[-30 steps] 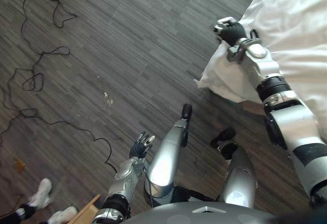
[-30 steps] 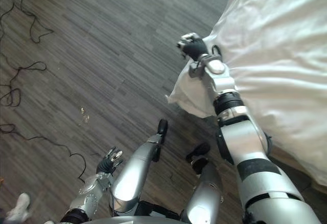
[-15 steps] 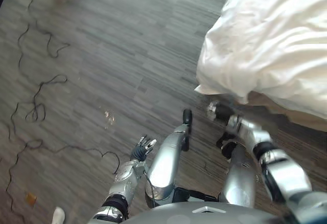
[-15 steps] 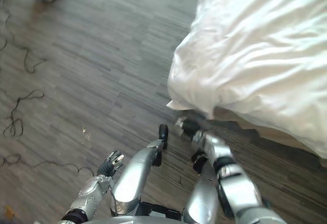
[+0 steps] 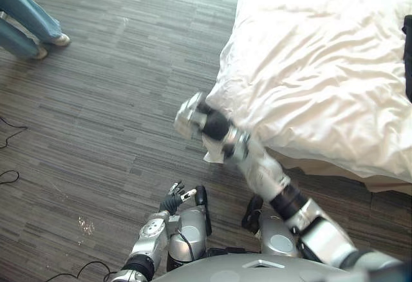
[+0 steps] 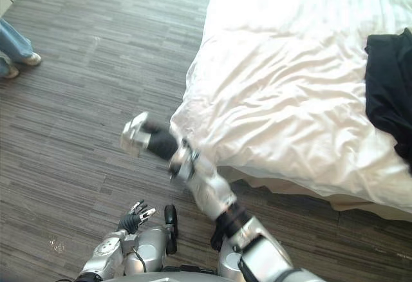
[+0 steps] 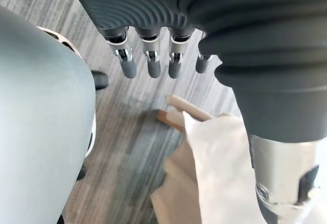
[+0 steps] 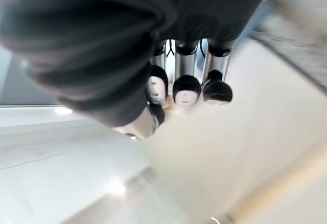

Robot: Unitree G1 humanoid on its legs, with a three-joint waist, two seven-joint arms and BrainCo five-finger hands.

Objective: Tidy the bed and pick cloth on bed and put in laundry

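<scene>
Fingers [image 7: 153, 65] of left hand [image 5: 172, 199], lower left, hang straight and apart; right hand [image 6: 136, 134], centre, looks curled on nothing. Black cloth [image 6: 389, 89] on the bed [image 6: 283, 102], right edge: probably light, limp, so grab a bunched fold.

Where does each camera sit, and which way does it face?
Left eye view: on the head, facing down at the floor and white bedding; right hand raised, left hand low.
Right eye view: beside it, same scene, more of the black cloth on the bedding.
Left wrist view: along the left hand's straight fingers, to floor and bedding corner.
Right wrist view: past the right hand, upward at seemingly a ceiling.
Both eyes share a person's legs.
</scene>
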